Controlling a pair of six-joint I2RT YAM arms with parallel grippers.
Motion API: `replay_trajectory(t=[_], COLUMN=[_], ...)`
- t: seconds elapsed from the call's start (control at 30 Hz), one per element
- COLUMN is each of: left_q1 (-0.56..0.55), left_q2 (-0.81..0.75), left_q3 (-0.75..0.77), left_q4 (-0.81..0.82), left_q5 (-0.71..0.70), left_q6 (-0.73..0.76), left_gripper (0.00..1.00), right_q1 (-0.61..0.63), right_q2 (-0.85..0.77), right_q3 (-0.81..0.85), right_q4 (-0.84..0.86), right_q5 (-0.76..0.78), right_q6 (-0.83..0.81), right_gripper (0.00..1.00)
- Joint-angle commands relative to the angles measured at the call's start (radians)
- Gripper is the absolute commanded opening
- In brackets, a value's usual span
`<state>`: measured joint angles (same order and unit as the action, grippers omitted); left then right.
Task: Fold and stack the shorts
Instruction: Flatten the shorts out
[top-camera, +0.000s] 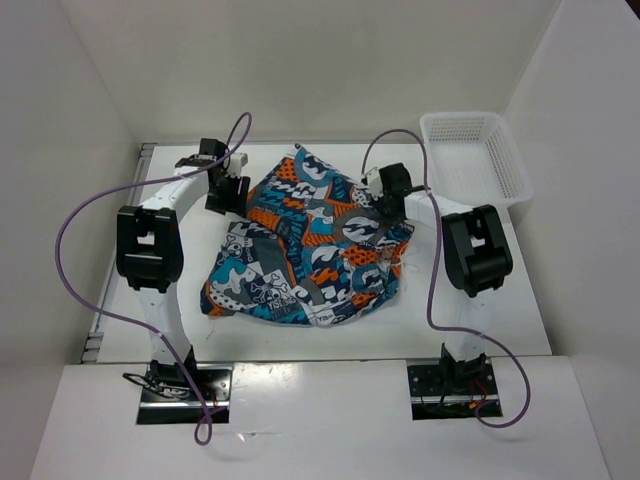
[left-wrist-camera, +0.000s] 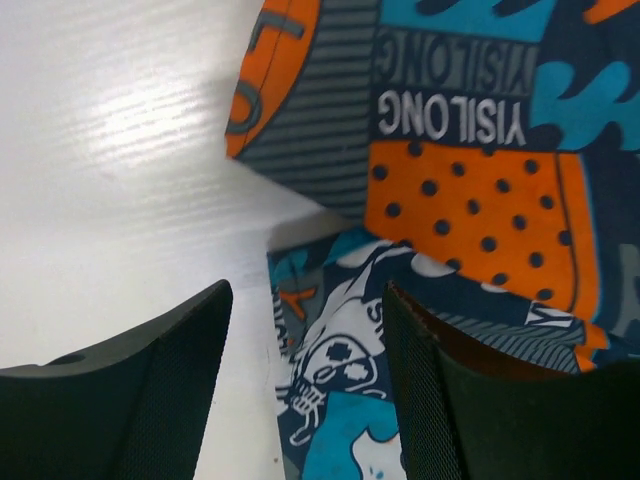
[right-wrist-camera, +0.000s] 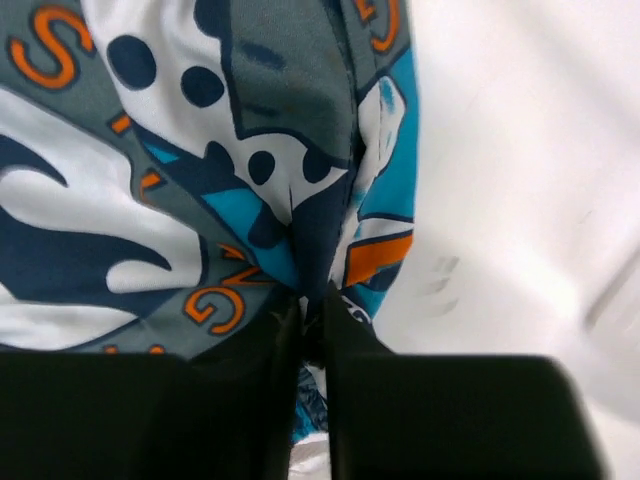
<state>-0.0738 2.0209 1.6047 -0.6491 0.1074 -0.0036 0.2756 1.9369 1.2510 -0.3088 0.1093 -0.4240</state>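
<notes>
Smooth white table (top-camera: 480, 300), white walls (top-camera: 300, 60); soft rumpled shorts (top-camera: 310, 245) lie centre. Left gripper (left-wrist-camera: 307, 290) gapes wide at ten o'clock; right gripper (right-wrist-camera: 310, 300) pinches fabric.

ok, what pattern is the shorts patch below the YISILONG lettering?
Orange with dark dots, on the shorts; left wrist view shows it best.

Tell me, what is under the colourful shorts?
The white table shows all around the shorts; anything beneath the fabric is covered, so I cannot tell.
</notes>
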Motion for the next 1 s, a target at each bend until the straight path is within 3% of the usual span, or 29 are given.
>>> replay_trajectory(t=[0.0,0.1,0.3,0.43,0.47,0.5,0.57,0.67,0.77,0.97], left_q1=[-0.003,-0.003,0.032,0.042,0.042,0.042,0.051,0.06,0.06,0.071], left_q2=[0.027,0.027,0.027,0.09,0.108,0.151,0.186,0.178,0.112,0.038], left_q3=[0.037,0.046,0.106,0.173,0.193,0.213,0.247,0.206,0.025,-0.124], left_q4=[0.038,0.039,0.057,0.114,0.126,0.126,0.112,0.124,0.196,0.218], left_q5=[0.017,-0.009,-0.043,-0.089,-0.103,-0.116,-0.137,-0.137,-0.17,-0.184], left_q6=[0.004,0.004,0.004,0.004,0.004,0.004,0.004,0.004,0.004,0.004], left_gripper=[0.69,0.69,0.71,0.73,0.73,0.73,0.73,0.73,0.73,0.73], right_q1=[0.036,0.074,0.126,0.146,0.155,0.155,0.155,0.155,0.155,0.155], right_q2=[0.068,0.134,0.322,0.396,0.396,0.407,0.407,0.387,0.338,0.136], right_q3=[0.169,0.318,0.608,0.688,0.688,0.688,0.668,0.642,0.608,0.469], right_q4=[0.056,0.095,0.151,0.117,0.117,0.108,0.108,0.129,0.14,0.079], right_q5=[0.003,0.071,0.205,0.162,0.153,0.153,0.153,0.205,0.236,0.138], right_q6=[0.007,0.048,0.084,0.094,0.105,0.105,0.117,0.117,0.117,0.079], right_gripper=[0.1,0.0,0.02,0.27,0.41,0.68,0.81,0.88,0.89,0.89])
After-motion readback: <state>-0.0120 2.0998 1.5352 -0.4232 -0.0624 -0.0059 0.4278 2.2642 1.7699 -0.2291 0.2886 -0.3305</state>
